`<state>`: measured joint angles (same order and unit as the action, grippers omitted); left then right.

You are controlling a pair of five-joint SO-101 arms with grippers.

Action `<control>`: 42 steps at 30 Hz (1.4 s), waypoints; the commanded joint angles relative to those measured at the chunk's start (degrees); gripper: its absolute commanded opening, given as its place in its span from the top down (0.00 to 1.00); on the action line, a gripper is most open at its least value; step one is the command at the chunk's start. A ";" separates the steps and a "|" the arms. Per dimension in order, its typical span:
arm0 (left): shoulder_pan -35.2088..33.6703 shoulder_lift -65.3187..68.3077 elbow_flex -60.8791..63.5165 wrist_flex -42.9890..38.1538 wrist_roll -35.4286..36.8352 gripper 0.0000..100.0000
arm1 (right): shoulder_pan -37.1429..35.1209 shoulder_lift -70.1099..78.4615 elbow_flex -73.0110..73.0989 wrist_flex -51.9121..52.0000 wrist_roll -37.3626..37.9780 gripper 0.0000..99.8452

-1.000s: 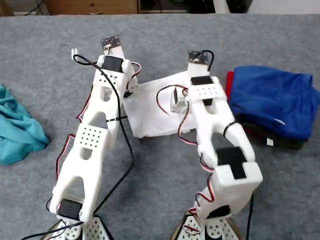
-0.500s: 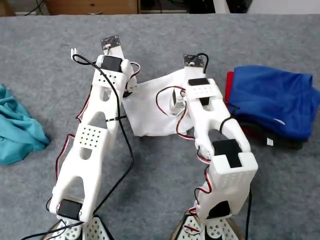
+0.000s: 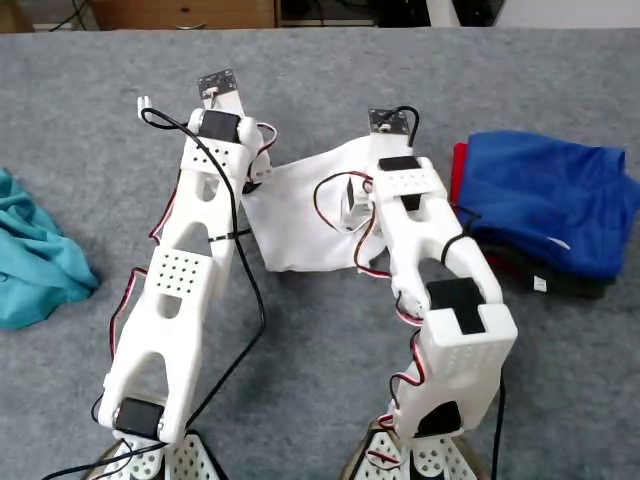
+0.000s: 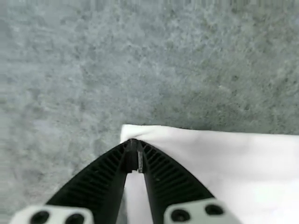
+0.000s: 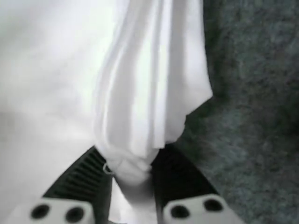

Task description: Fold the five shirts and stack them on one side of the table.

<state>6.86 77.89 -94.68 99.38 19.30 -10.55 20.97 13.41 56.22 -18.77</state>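
White shirt (image 3: 300,215) lies partly folded on the grey table (image 3: 330,90) between the two arms, smooth and flat on one side and drawn up into pleats on the other. The left gripper (image 4: 134,156) has its jaws pressed together on a corner of the white shirt, the tips meeting at the hem. The right gripper (image 5: 133,175) is clamped on a bunched ridge of the same shirt, with folds fanning out from between its jaws. In the high view, just right of the white shirt sits a pile with a blue shirt (image 3: 545,195) on top, a red edge (image 3: 459,168) and a dark garment (image 3: 560,280) beneath. Well to the left of the white shirt lies a crumpled teal shirt (image 3: 35,255). The right arm (image 3: 430,240) covers the white shirt's edge nearest the pile
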 commanded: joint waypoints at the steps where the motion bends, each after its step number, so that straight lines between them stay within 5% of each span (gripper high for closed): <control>1: -3.25 -6.37 -1.05 1.41 -0.44 0.89 | 1.36 0.13 -1.45 -1.05 0.35 1.00; 11: -4.75 -9.27 4.66 1.67 -0.44 0.81 | 1.19 0.13 -0.31 -2.20 0.44 1.00; 20: -1.41 -30.20 36.57 1.32 0.00 0.75 | 1.27 0.13 -0.31 -2.20 0.44 1.00; 24: 0.62 -33.36 45.36 -5.19 5.89 0.75 | 1.36 0.13 -0.31 -2.20 0.44 1.00; 37: 0.97 -31.08 52.84 -19.43 14.95 0.75 | 1.36 0.04 -0.22 -2.11 0.62 1.00; 42: 1.32 -26.95 52.75 -19.25 17.67 0.75 | 1.36 0.04 -0.22 -2.02 0.53 1.00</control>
<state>7.47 50.46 -40.97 80.31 34.86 -10.37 21.05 13.32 55.69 -18.68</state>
